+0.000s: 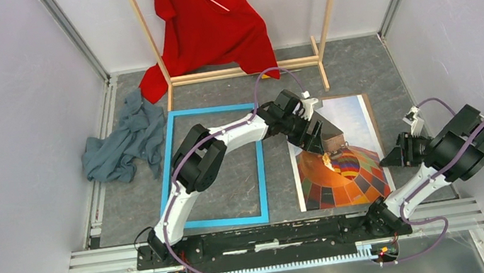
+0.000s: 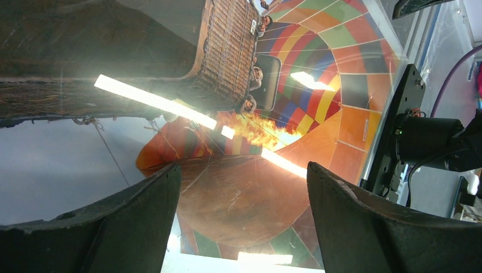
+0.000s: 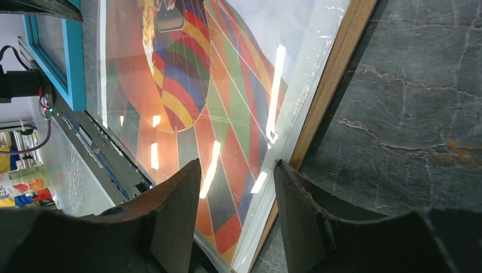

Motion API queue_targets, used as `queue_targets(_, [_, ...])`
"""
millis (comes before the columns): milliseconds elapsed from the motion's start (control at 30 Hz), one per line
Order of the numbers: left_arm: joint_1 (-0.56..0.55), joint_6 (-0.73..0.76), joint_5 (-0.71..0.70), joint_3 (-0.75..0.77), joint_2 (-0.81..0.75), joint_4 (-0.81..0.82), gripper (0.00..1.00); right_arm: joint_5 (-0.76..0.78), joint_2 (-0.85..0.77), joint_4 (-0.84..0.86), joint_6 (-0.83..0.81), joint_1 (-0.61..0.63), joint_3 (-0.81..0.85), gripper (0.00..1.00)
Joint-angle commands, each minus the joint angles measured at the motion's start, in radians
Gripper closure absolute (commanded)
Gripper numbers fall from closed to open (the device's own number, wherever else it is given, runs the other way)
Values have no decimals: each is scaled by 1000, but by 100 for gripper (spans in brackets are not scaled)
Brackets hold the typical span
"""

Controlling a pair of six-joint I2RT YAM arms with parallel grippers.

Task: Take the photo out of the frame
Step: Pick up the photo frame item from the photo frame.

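At the near edge of the counter our two arms began side by side. Our right arm was folded up tight, with its elbow poking out to the right. The right gripper pointed left at the right edge of the photo, with its jaws spread and nothing in them. That edge and the brown backing board under it showed between the jaws. Our left arm bent up over the frame and reached across to the right, with its wrist tipped down. The left gripper hung over the middle of the photo, jaws spread wide and holding nothing. We could not tell if it touched the shiny print. The frame lay flat on the left, and only bare counter showed inside its blue border. The photo lay just beside it on the right, flat on the board. So we thought the big step was done and the photo was out. Next we would likely need to lift both arms gently away, or pinch the photo by one thin edge to take it off the board. Farther back lay a grey cloth. Behind that, a red shirt hung on a wooden rack.
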Motion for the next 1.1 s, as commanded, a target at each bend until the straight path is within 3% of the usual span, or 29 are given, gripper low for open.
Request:
queue_targets(0, [-7, -17, -32, -21, 51, -68, 12, -73, 18, -40, -1, 3, -7, 44])
queue_targets(367, [-6, -14, -36, -43, 32, -57, 12, -117, 20, -42, 10, -8, -44, 49])
queue_targets(1067, [-1, -25, -37, -68, 4, -32, 12, -174, 112, -42, -34, 27, -76, 41])
